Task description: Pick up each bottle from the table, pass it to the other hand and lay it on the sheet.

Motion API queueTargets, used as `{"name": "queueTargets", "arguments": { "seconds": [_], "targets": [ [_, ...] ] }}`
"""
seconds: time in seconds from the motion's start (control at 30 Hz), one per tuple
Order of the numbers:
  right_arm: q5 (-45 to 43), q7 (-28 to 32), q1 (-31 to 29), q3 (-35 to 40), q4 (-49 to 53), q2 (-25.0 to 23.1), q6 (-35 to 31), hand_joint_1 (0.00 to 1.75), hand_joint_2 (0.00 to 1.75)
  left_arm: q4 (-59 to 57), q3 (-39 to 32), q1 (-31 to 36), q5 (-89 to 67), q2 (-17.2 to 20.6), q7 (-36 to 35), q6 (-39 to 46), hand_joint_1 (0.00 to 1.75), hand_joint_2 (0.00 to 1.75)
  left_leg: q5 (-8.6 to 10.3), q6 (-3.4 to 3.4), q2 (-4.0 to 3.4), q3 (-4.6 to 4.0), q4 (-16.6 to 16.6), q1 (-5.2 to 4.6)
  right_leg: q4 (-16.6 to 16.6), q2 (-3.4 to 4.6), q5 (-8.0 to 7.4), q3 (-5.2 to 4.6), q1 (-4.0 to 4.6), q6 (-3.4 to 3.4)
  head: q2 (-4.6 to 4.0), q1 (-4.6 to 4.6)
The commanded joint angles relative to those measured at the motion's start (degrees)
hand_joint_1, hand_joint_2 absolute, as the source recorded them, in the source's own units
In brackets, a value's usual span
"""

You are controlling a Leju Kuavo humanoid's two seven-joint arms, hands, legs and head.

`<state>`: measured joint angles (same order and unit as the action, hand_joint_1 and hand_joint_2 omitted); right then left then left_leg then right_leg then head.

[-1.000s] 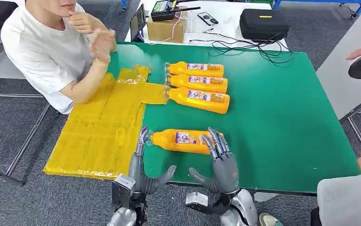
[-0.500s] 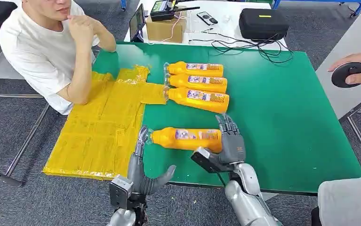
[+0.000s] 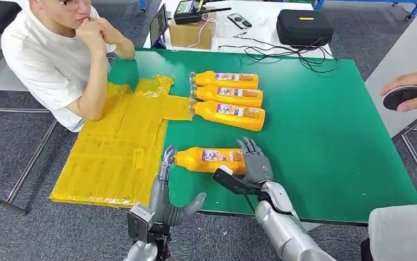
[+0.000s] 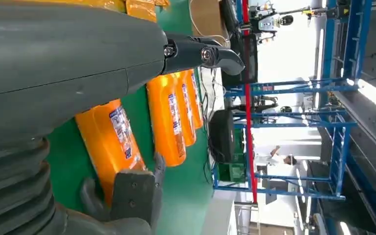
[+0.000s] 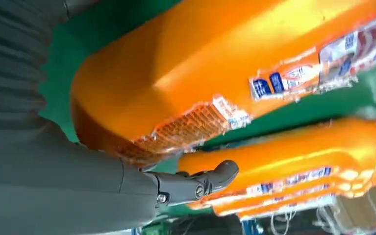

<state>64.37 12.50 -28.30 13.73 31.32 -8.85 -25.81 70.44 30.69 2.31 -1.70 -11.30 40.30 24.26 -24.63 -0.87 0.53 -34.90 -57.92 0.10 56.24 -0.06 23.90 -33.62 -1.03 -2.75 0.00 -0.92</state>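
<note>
Lying flat on the green surface — orange plastic bottle, base against the spread-fingered, empty right hand; left hand likewise spread, empty.

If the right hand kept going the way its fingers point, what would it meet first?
Probably the base end of the nearest bottle: the right hand sits right at it, fingers pointing over it. Contact is unclear.

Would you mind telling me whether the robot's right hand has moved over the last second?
Yes. The right hand has moved down beside the base end of the nearest bottle.
</note>
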Motion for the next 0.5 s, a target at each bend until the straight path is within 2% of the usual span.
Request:
{"name": "queueTargets", "arguments": {
  "seconds": [0.03,0.23,0.37,0.4,0.43,0.5],
  "targets": [
    [8.74,-9.48,-6.14,12.55,-7.96,0.86,4.85,0.00,1.75,-1.26,1.37,2.01,-0.11,1.66,-0.30,-1.09,0.00,1.75,-0.11,0.09,-0.14,0.26,0.00,0.07,-0.01,0.09,0.07,0.24,0.09,0.18,0.00,0.00],
    [11.05,-15.74,-8.77,16.23,-8.57,-0.58,14.37,0.00,1.75,-1.78,0.80,2.67,-1.20,1.16,-0.30,-0.89,0.00,1.75,-0.08,0.07,-0.22,0.23,-0.01,0.05,0.01,0.13,0.04,0.16,0.07,0.15,0.00,0.00],
    [10.86,-15.94,-8.85,16.28,-8.60,-0.69,14.97,0.00,1.75,-1.76,0.79,2.69,-1.30,1.21,-0.30,-0.87,0.00,1.75,-0.03,0.06,-0.11,0.34,0.03,0.05,-0.04,0.02,0.02,0.28,0.06,0.11,0.00,0.00],
    [10.55,-15.75,-8.90,16.42,-8.93,-0.71,16.05,0.14,1.75,-1.74,0.63,2.67,-0.77,1.23,-0.30,-1.65,0.00,1.75,-0.03,0.08,-0.10,0.41,0.04,0.07,-0.06,-0.01,0.02,0.35,0.09,0.15,0.00,0.00],
    [10.53,-15.92,-9.14,16.63,-9.49,-0.71,17.38,1.75,1.75,-2.01,0.51,2.72,-0.57,1.20,-0.30,-1.89,0.00,1.75,-0.02,0.08,-0.12,0.45,0.06,0.07,-0.08,0.01,0.01,0.39,0.09,0.16,0.00,0.00],
    [10.09,-16.19,-9.54,16.99,-10.50,-0.66,20.39,1.75,1.75,-2.56,0.45,3.08,-0.99,1.03,-0.30,-2.18,0.00,1.75,-0.01,0.06,-0.10,0.44,0.04,0.05,-0.06,0.00,0.01,0.40,0.06,0.12,0.00,0.02]
  ]
}}
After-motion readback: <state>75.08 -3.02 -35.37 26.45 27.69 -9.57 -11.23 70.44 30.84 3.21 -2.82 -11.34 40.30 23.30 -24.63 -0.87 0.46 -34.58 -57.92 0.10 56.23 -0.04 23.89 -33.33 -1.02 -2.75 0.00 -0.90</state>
